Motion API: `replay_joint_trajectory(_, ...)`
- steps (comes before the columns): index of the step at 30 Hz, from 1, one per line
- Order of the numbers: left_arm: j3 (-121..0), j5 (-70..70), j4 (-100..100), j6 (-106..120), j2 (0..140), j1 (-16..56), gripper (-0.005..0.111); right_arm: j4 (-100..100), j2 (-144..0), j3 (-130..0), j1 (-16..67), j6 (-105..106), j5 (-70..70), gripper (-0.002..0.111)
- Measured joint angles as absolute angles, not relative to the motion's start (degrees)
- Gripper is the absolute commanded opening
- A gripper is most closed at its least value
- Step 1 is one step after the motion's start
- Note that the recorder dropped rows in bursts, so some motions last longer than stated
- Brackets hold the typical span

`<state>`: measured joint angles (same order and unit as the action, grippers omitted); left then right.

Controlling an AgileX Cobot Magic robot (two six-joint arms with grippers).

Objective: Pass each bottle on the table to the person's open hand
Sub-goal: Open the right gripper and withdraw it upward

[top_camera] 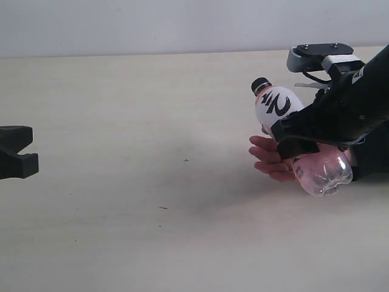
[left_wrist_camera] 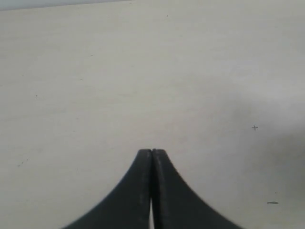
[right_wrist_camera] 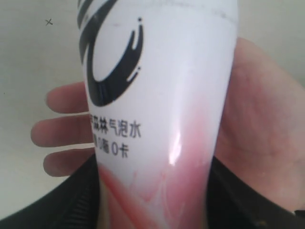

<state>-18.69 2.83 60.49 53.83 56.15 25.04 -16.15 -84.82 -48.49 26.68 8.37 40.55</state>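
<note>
— Fingers (right_wrist_camera: 71, 210) of my right gripper (top_camera: 298, 145) stand part-open, clamped across the middle of the pink bottle (top_camera: 276, 108). What do you see from outside?
— It's tilted, black cap up, base low, lying over the person's open hand (top_camera: 268, 159) near the right edge of the table (top_camera: 121, 121).
— That's why I hold it so: its middle lies over the palm (whether it touches, I can't tell). I judge letting go comes next.
— Count?
— One bottle, one hand, two grippers. My left gripper (top_camera: 18, 152) is closed on nothing, by the left edge. No other bottle in view.
</note>
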Motion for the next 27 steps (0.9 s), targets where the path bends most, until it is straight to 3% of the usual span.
replay_joint_trajectory(2, -18.7, 2.8, 60.5, 53.8, 56.2, 25.0, 0.000, -16.2, -84.8, -48.5, 26.7, 8.4, 40.7, 0.070)
replay_joint_trajectory(8, -18.7, 2.8, 60.5, 53.8, 56.2, 25.0, 0.000, -16.2, -84.8, -48.5, 26.7, 8.4, 40.7, 0.078)
replay_joint_trajectory(21, -18.7, 2.8, 60.5, 53.8, 56.2, 25.0, 0.000, -16.2, -82.7, -50.7, 26.7, 8.4, 42.9, 0.076)
replay_joint_trajectory(24, -18.7, 2.8, 60.5, 53.8, 56.2, 25.0, 0.000, -16.2, -79.1, -52.6, 26.7, 8.4, 44.9, 0.069)
replay_joint_trajectory(27, -18.7, 2.8, 60.5, 53.8, 56.2, 25.0, 0.000, -16.8, -74.2, -53.4, 26.7, 8.4, 46.0, 0.051)
